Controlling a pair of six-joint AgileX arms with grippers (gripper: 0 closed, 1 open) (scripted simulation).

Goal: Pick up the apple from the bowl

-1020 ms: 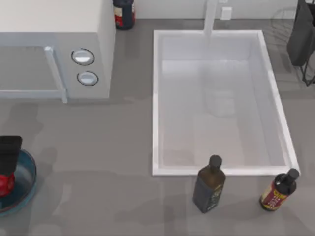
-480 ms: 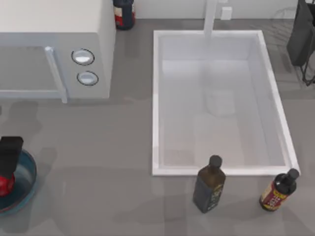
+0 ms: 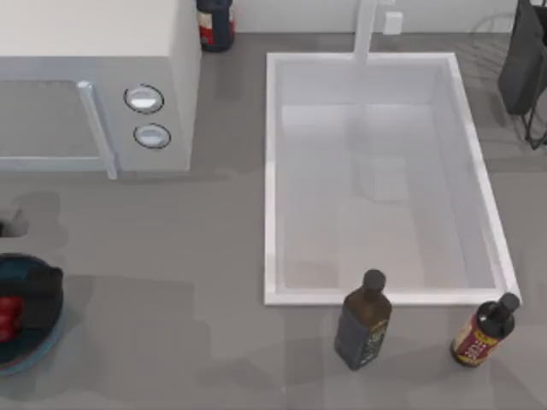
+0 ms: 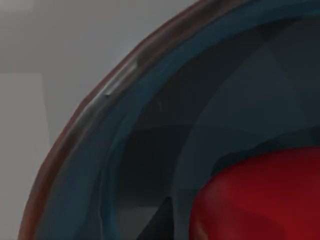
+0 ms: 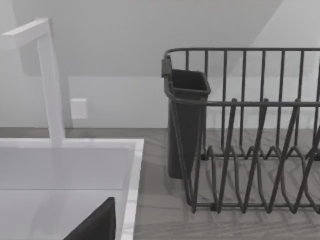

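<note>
Top view: grey counter [image 3: 197,342] with white sink [image 3: 272,179] and microwave [image 3: 94,94].
The left gripper [image 3: 34,295] hangs over the bowl [image 3: 38,342] at the counter's left edge, beside the apple [image 3: 7,318] lying inside; its grip cannot be told.

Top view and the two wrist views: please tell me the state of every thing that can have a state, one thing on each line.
Small glossy red apple: lying in the bowl, not lifted.
Wide blue-teal glass bowl: upright on the counter at the left edge, apple inside.
Left gripper: lowered over the bowl, beside the apple.
White sink: basin empty.
Plain dark bottle: upright, capped.
Red-labelled dark bottle: upright, capped.
White microwave: door closed.
Dark wire dish rack: empty.
</note>
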